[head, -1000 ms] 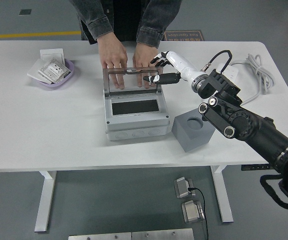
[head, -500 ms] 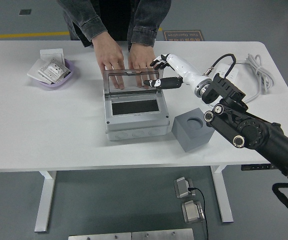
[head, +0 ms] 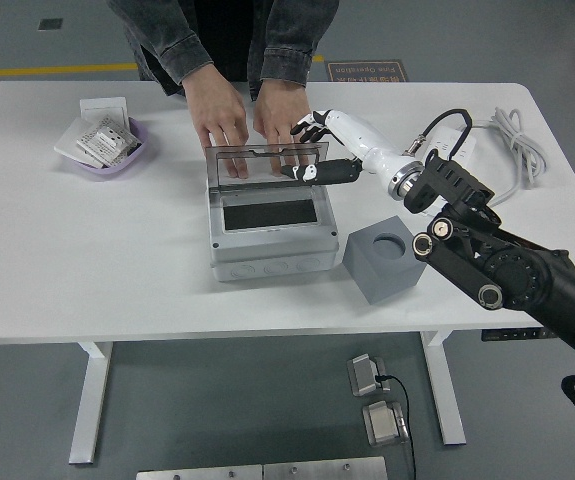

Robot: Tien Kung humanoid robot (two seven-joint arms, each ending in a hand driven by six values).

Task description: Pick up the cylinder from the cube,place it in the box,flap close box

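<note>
- Reaching in from the right, the right hand (head: pixel 312 150) sits at the back right corner of the clear lid (head: pixel 267 166) of the box (head: pixel 267 215).
- I cannot tell if its fingers grip the lid or just touch it.
- A person's two hands (head: pixel 247 125) press on the lid from the far side.
- The grey cube (head: pixel 385 258) stands on the bench (head: pixel 87 260), just right of the box.
- The cylinder cannot be seen.
- A purple bowl (head: pixel 107 150) sits far left.

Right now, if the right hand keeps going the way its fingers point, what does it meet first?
The right hand points left across the raised clear lid of the box. It would probably meet that lid first, then the person's hands resting behind it; the depth between them is unclear.
</note>
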